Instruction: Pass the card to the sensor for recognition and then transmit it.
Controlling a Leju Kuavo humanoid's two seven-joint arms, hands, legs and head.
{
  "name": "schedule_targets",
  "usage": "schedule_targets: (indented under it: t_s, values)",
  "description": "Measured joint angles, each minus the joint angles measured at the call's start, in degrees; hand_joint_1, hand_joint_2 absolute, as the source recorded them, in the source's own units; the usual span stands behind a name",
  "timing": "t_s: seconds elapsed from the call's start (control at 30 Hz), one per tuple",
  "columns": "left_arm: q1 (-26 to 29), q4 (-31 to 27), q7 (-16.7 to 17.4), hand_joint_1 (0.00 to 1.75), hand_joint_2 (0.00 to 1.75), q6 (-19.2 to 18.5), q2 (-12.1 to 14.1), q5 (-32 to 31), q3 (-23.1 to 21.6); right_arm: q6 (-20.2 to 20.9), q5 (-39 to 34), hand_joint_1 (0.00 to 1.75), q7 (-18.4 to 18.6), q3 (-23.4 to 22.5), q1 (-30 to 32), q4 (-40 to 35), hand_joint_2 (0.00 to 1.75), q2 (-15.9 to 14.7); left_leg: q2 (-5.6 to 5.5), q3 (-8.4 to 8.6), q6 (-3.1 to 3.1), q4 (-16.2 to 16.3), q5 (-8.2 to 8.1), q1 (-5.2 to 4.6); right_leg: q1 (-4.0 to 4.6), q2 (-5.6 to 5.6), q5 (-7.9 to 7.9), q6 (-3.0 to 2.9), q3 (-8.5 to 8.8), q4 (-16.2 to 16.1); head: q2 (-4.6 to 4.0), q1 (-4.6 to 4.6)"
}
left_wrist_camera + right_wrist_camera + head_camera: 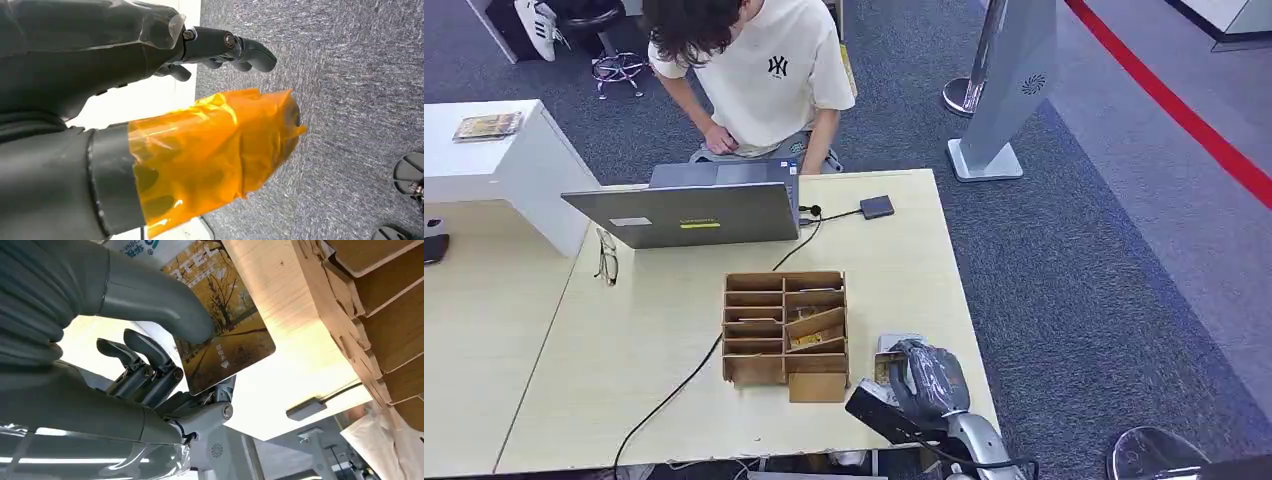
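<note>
Right hand (921, 378) is seen low over the near right corner of the table (654, 340), its silver arm rising from below, with the wooden organizer (786, 334) just to its left. A card (220, 325) printed with yellow trees is pinched between the thick thumb (150, 295) on its face and darker fingers (150, 365) curled behind it; the card is held tilted, close beside the organizer's side wall. Farther ahead of the hand, a small dark sensor (876, 207) lies on the table, wired toward a laptop (689, 210), behind which a person (754, 70) is bent. Left hand (200, 100) hangs above grey carpet, its thumb wrapped in orange film (215, 155), its fingers (240, 50) apart and nothing held.
</note>
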Motion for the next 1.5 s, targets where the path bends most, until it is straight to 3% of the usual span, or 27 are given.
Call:
schedule_targets:
  t_s: [0.83,1.5]
  values:
    - [0.0,0.0,0.0,0.00,0.00,0.0,0.2,-0.5,0.1,0.2,0.8,1.75,0.4,-0.3,-1.7,3.7,1.75,1.3,0.01,0.03,0.00,0.0,0.00,0.00,0.00,0.01,0.00,0.00,0.01,0.0,0.00,-0.02]
    - [0.0,0.0,0.0,0.00,0.00,-0.3,0.2,-1.1,0.4,0.5,-0.2,1.75,1.4,-3.5,-1.6,5.8,1.75,1.4,0.01,0.04,0.00,0.0,0.00,0.00,0.00,0.01,0.00,0.00,0.02,0.0,0.00,0.00]
